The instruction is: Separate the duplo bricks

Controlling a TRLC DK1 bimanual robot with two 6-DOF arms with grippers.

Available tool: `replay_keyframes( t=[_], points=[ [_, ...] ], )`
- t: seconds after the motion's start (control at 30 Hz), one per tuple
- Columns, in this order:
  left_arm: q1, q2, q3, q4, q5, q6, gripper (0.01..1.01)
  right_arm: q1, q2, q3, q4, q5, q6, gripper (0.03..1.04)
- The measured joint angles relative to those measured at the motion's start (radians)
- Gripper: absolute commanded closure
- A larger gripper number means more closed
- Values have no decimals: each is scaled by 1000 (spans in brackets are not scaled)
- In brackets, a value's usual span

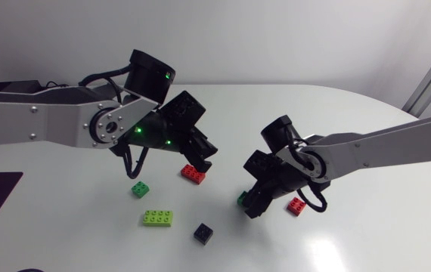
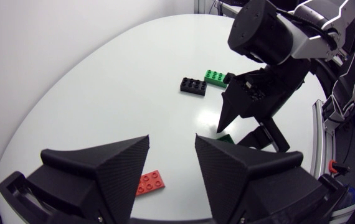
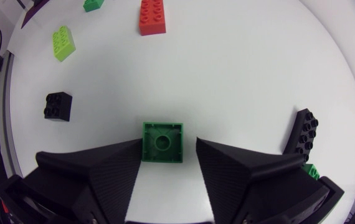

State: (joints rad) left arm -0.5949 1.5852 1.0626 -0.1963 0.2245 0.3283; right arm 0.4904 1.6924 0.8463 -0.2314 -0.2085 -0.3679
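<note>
While right gripper (image 3: 167, 152) hovers, fingers apart, green brick (image 3: 162, 142) lies between them.

White glossy table (image 1: 291, 106), rounded edge, soft light glare

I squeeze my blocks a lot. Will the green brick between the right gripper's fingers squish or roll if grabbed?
Probably not squishy: the green brick keeps crisp, square edges. Flat sides mean it should slide, not roll. Its hollow side shows, so it is likely light.
</note>
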Motion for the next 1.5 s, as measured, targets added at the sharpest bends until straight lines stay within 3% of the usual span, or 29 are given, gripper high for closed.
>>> replay_keyframes(
  t=[0.33, 0.7, 0.87, 1.23, 1.5],
  points=[
    [-34, 64, -53, 106, 26, 131, 502, 6, -256, -15, -84, -4, -22, 69],
    [-25, 83, -78, 122, 33, 202, 502, 14, -87, -23, -80, 22, -56, 70],
    [8, 56, -126, 119, 32, 240, 502, 48, -27, 71, -167, 76, -71, 74],
    [42, -60, -157, 85, 33, 312, 502, 99, 155, 420, -490, 201, -97, 87],
    [63, -128, -203, 39, 32, 368, 502, 148, 299, 557, -639, 305, -93, 105]
  ],
)
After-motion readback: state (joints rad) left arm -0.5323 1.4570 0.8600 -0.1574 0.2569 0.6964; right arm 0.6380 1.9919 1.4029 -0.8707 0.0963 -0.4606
